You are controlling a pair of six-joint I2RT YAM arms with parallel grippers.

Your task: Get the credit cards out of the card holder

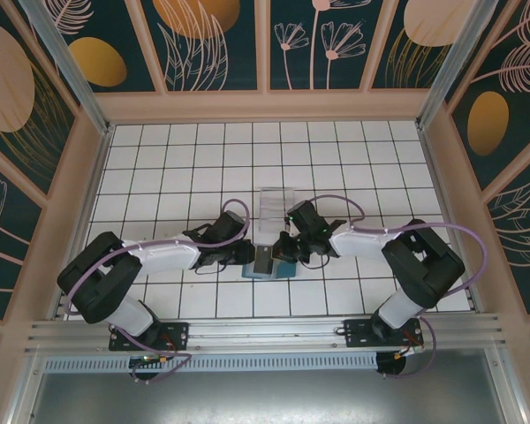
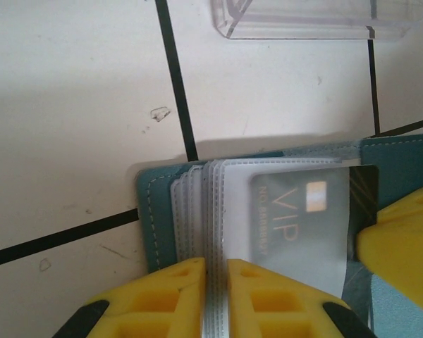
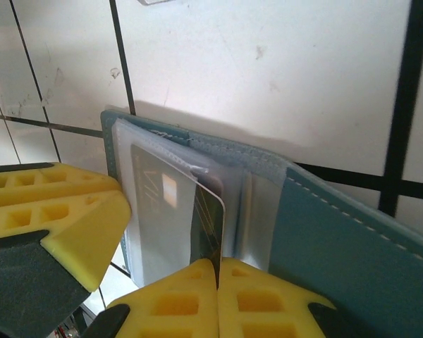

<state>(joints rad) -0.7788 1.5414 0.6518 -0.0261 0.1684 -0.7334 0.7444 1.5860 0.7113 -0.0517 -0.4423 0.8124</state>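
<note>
left gripper [image 2: 216, 273] pinching card holder [image 2: 158, 211] sleeves, right gripper [image 3: 217, 273] pinching black card [image 3: 209, 225], clear tray [image 2: 303, 21] behind

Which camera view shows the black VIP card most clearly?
Left wrist: the black card faces the camera, lettering and chip readable, in the card holder. Right wrist shows it slanted, pinched by the right gripper. Top view shows a small dark patch.

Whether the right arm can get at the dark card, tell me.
Probably yes: the right end effector looks shut on the exposed edge of the dark card, nothing between them, while the left end effector pins the card holder by its sleeves.
</note>
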